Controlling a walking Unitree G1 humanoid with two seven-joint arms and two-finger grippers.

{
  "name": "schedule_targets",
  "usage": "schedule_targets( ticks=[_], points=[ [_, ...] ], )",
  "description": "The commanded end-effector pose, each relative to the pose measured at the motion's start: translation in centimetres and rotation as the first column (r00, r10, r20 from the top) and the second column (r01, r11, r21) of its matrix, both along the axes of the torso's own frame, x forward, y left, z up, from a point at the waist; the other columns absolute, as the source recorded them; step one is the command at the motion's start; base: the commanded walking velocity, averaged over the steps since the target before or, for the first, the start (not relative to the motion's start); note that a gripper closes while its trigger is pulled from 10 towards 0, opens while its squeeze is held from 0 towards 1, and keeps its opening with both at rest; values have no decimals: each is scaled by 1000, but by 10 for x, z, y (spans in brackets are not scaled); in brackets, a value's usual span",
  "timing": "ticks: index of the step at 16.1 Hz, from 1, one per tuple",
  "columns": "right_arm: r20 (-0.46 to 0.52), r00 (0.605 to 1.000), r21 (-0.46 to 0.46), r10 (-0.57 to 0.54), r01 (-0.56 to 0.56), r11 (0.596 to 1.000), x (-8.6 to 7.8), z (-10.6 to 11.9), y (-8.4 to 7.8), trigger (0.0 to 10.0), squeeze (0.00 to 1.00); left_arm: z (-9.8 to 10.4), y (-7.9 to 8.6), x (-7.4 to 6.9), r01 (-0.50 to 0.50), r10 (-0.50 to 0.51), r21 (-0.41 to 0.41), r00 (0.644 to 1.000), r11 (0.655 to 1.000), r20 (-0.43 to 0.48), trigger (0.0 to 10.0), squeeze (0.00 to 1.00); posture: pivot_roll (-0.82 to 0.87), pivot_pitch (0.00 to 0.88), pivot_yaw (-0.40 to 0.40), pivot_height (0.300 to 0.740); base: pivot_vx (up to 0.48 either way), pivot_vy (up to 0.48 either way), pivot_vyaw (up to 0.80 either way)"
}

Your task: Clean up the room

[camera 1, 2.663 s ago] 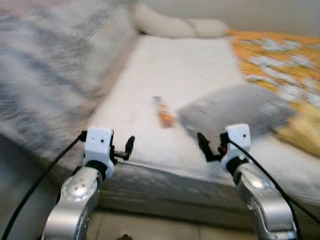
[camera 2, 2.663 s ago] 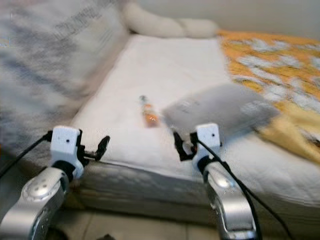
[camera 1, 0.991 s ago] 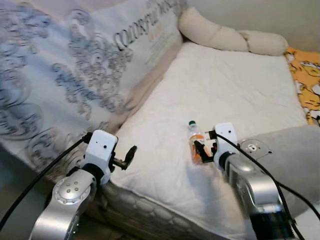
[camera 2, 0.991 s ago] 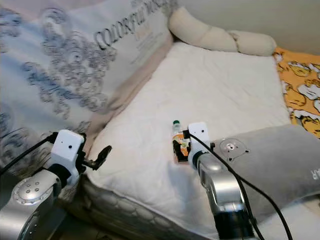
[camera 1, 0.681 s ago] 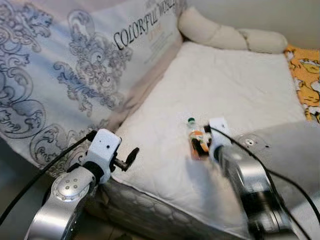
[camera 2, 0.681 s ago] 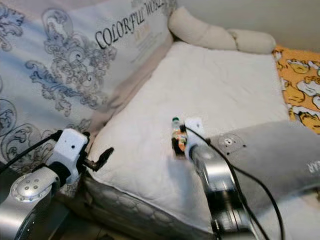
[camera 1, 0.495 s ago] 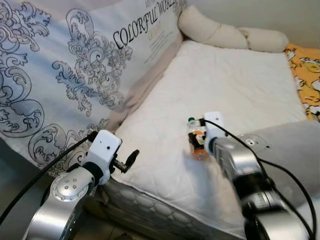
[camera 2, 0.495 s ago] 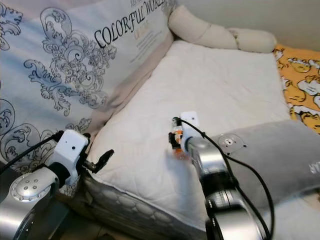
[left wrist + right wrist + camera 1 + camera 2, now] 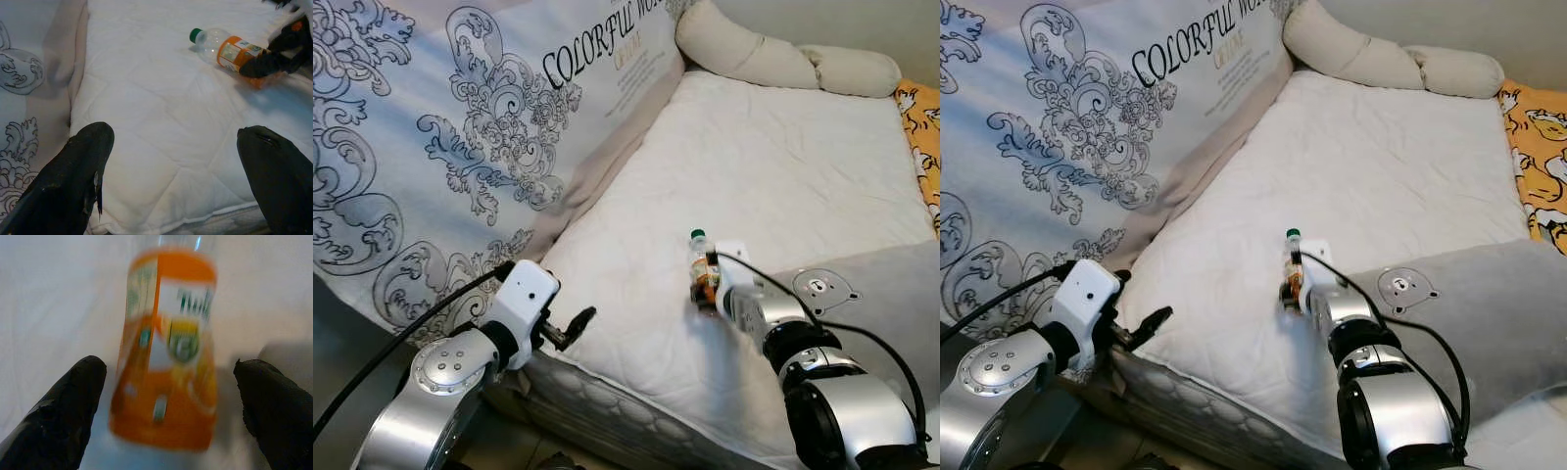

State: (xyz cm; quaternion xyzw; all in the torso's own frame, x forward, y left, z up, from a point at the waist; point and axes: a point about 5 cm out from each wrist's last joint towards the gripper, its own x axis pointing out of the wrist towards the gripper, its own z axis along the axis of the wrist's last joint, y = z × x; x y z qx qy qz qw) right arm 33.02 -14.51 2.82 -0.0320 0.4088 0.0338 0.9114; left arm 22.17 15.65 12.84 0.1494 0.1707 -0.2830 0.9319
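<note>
White bed [image 9: 783,166]: orange-labelled bottle [image 9: 702,269] lies mid-mattress. Right end effector [image 9: 166,382] spread wide astride it (apparently pre-grasp, view blurred). Left end effector [image 9: 181,171] open, idle nr edge.

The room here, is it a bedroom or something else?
Most likely a bedroom: a white quilted mattress, a big patterned pillow propped beside it, and a cream bolster at its far end. A plastic bottle lies on the mattress.
</note>
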Motion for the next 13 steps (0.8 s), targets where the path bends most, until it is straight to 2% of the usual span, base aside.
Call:
schedule_targets(
  ticks=[1, 2, 13],
  points=[
    [2, 1000, 21, -13, 13, 1000, 2, 2, -2, 9294, 0, 4, -3, 0, 26, -26, 3, 1000, 1000, 8, 10000, 0, 176, 0, 9, 740, 0, 0, 0],
    [-15, 999, 52, -33, 34, 998, -1, -3, -2, 0, 0, 5, -2, -1, 30, -30, 5, 1000, 1000, 2, 10000, 0, 181, 0, 8, 740, 0, 0, 0],
    [-13, 999, 95, -41, 42, 995, -4, -8, -1, 0, 0, 4, -5, -2, 40, -40, -2, 999, 999, -8, 10000, 0, 183, 0, 2, 740, 0, 0, 0]
  ],
)
